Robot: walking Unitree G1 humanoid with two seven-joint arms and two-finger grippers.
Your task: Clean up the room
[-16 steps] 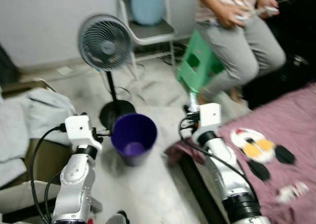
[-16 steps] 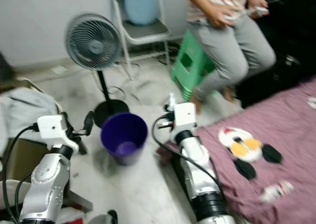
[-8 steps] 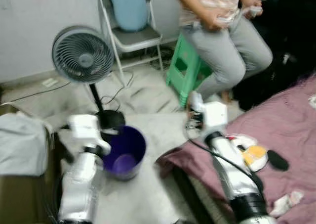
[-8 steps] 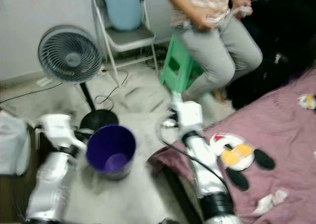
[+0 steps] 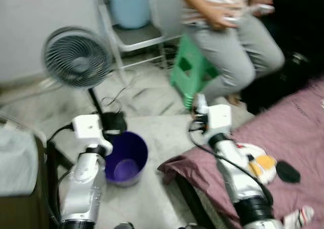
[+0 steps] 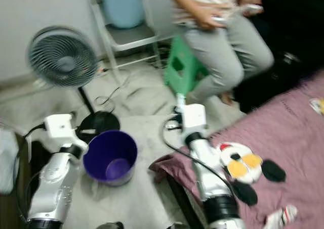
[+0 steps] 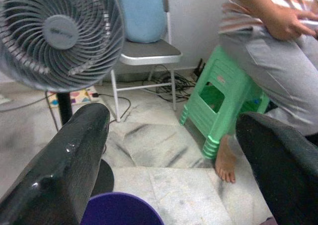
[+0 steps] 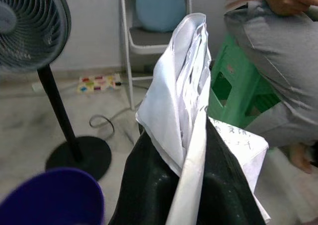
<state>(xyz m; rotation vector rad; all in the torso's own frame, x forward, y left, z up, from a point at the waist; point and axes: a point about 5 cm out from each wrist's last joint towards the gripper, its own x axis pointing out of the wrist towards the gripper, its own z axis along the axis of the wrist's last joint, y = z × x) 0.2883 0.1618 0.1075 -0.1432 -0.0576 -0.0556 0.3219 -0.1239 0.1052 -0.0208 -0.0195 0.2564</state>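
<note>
The right gripper (image 8: 191, 185) is clenched on a folded white paper (image 8: 184, 91) standing upright between its fingers, while the purple bin (image 6: 110, 157) lies at its nine o'clock, just beside the empty, spread-fingered left gripper (image 7: 169, 150).

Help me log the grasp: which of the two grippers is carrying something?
The right gripper: its black fingers are shut on a folded white paper. The left gripper is open with nothing between its fingers, above the purple bin.
</note>
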